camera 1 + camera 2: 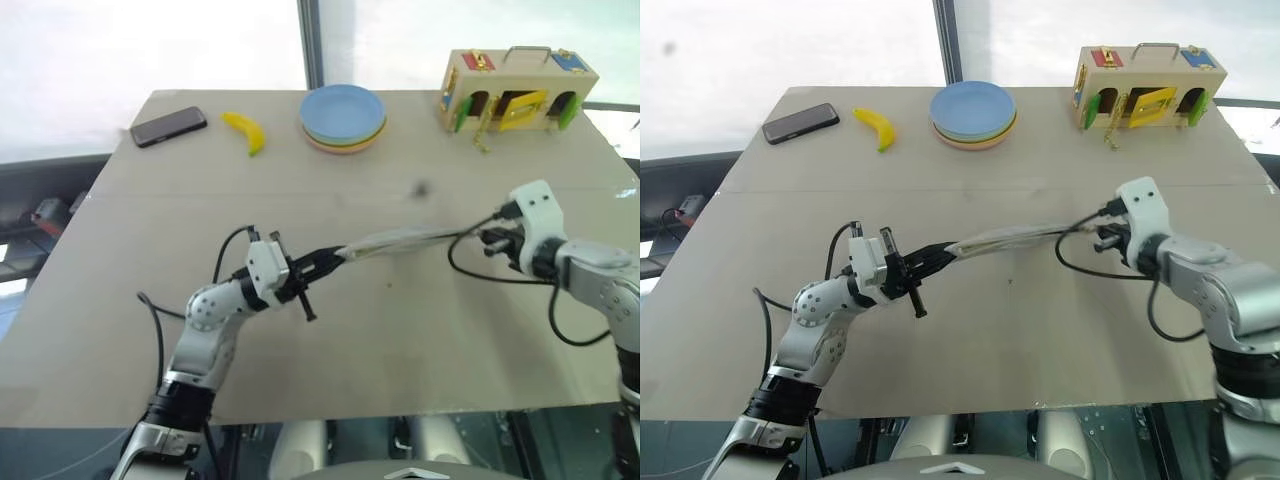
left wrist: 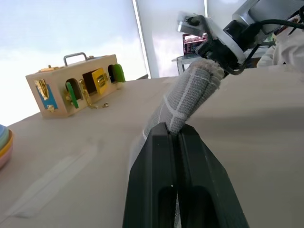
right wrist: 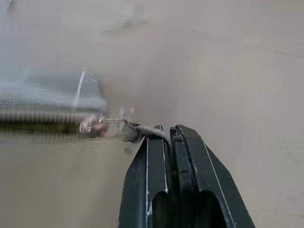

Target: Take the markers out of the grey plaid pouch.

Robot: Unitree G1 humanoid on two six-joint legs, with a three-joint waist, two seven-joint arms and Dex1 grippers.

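Observation:
The grey plaid pouch [image 1: 400, 240] hangs stretched above the table between both grippers. My left gripper [image 1: 335, 257] is shut on the pouch's near end, and the fabric [image 2: 190, 95] runs away from its fingertips [image 2: 164, 135] in the left wrist view. At the far end, my right gripper [image 1: 490, 238] is shut on the pouch's small zip cord [image 3: 135, 130]. The blurred pouch [image 3: 57, 95] trails off beside the cord. The markers are hidden.
Along the table's far edge lie a black phone [image 1: 168, 126], a yellow banana [image 1: 245, 131], a stack of coloured plates [image 1: 343, 117] and a wooden latch box [image 1: 517, 90]. Bare tabletop [image 1: 400, 340] lies under and in front of the pouch.

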